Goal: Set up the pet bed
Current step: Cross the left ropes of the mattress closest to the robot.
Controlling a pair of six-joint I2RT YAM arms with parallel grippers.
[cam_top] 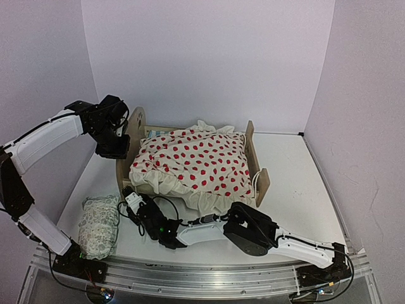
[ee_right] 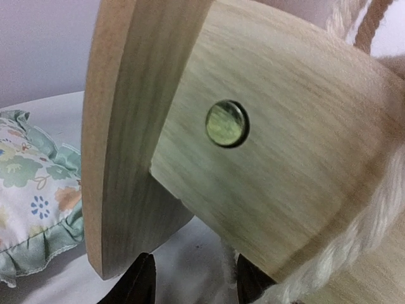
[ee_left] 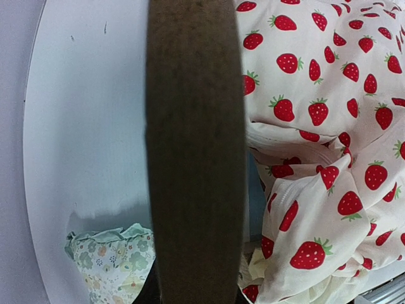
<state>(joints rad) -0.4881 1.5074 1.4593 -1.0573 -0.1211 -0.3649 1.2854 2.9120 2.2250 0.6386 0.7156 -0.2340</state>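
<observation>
The pet bed stands mid-table, its rounded headboard on the left and its footboard on the right. The cream red-dotted blanket lies bunched over it and hides nearly all of the mattress. My left gripper is at the headboard. In the left wrist view the headboard's edge fills the gap between the jaws of the left gripper. My right gripper is open at the bed's front left corner. In its wrist view the right gripper faces the headboard's foot and the side rail.
The small green-patterned pillow lies on the table at the front left, beside the right gripper; it also shows in the left wrist view and the right wrist view. White walls close in the table on three sides. The right arm lies across the front.
</observation>
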